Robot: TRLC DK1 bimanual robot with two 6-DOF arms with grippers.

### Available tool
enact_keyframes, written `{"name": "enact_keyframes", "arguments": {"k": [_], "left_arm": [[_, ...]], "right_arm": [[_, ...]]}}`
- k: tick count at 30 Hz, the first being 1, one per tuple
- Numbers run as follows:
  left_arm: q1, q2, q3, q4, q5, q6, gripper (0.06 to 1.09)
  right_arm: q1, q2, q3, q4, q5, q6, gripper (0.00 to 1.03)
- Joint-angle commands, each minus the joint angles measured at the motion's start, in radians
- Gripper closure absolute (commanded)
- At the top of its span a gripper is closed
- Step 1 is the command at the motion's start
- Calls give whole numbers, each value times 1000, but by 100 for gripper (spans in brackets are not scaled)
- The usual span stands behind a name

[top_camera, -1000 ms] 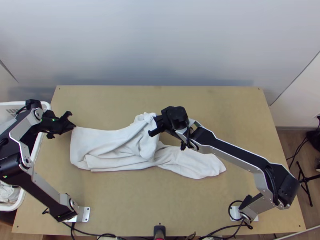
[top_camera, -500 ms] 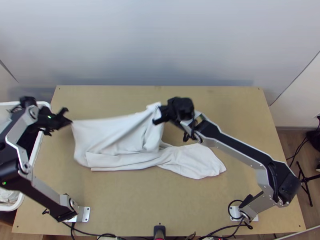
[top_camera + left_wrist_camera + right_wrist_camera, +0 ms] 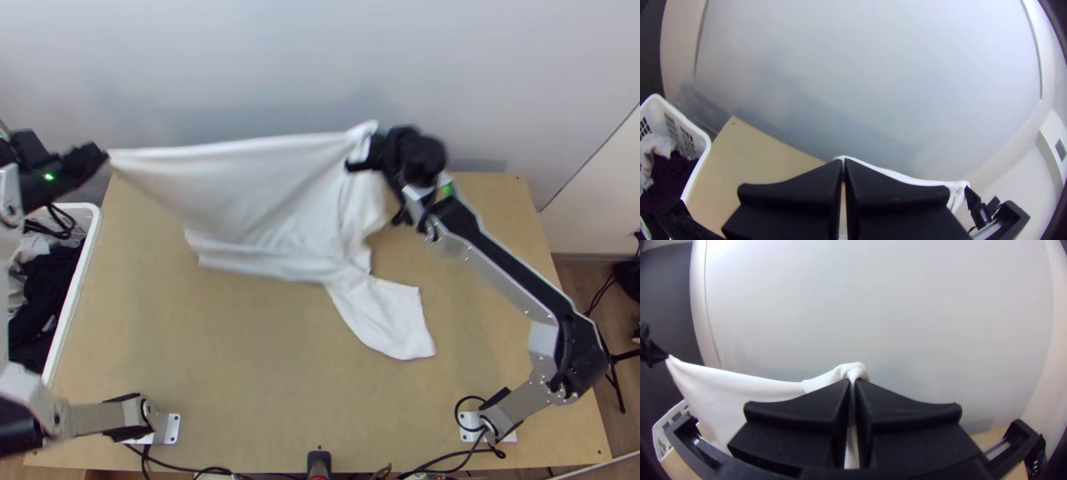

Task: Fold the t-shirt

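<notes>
The white t-shirt (image 3: 264, 192) hangs stretched between both grippers, its lower part bunched on the table and one end trailing toward the near right. At its upper left corner is my left gripper (image 3: 105, 152); in the left wrist view the left gripper (image 3: 843, 162) is shut on the cloth's edge. My right gripper (image 3: 352, 165) holds the upper right part; in the right wrist view the right gripper (image 3: 853, 382) is shut on a gathered bit of the shirt (image 3: 729, 391), with cloth hanging beneath its fingers.
A white basket (image 3: 76, 296) with dark and white clothes stands at the table's left edge. The bare wooden table (image 3: 240, 376) extends on the near side of the cloth. A pale wall (image 3: 320, 72) rises behind the table.
Both grippers have moved up the picture and farther apart, the left one leftward and the right one rightward. The shirt has been lifted and pulled taut, and its lower part dragged away from the near edge.
</notes>
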Motion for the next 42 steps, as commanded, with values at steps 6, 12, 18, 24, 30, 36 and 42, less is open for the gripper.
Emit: {"name": "enact_keyframes", "arguments": {"k": [6,12,18,24,30,36,42], "left_arm": [[-25,-306,22,151,-150,-28,105],[28,-410,-53,171,-150,6,105],[44,-510,-88,197,-148,8,105],[52,-582,-116,231,-150,20,105],[52,-597,-160,232,-148,18,105],[51,-539,-228,232,-148,8,105],[29,-340,-198,228,-167,-9,105]], "right_arm": [[-127,-246,297,104,63,-237,100],[-116,-496,224,51,53,-341,100],[-89,-759,162,-86,44,-421,100],[-62,-929,197,-359,31,-433,100],[-33,-992,174,-501,31,-438,100],[-21,-972,-56,-391,36,-410,100],[-56,-798,-224,-207,31,-288,100]]}}
